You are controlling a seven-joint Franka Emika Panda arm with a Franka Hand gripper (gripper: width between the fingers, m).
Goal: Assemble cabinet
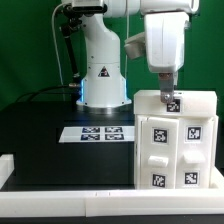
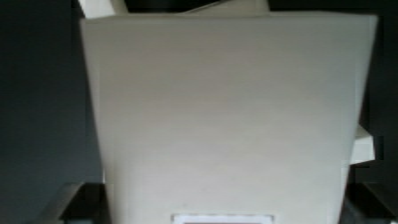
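My gripper [image 1: 169,100] sits on the cabinet's [image 1: 175,140] top face, seemingly gripping the top block; its fingers are part open. The cabinet stands upright at the worktop's front edge.

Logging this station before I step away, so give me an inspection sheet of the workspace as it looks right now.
Surface: black table with a white front edge.
Job's things: white tagged cabinet upright at the exterior view's right; a plain white face fills the wrist view.
Clutter: marker board flat on the table; nothing else seen.
Grippers: pincer down at the cabinet's top; part open, seemingly gripping the top block.
Cables: black cable hanging by the arm.
Surroundings: green backdrop; white robot pedestal with a triangle sticker.
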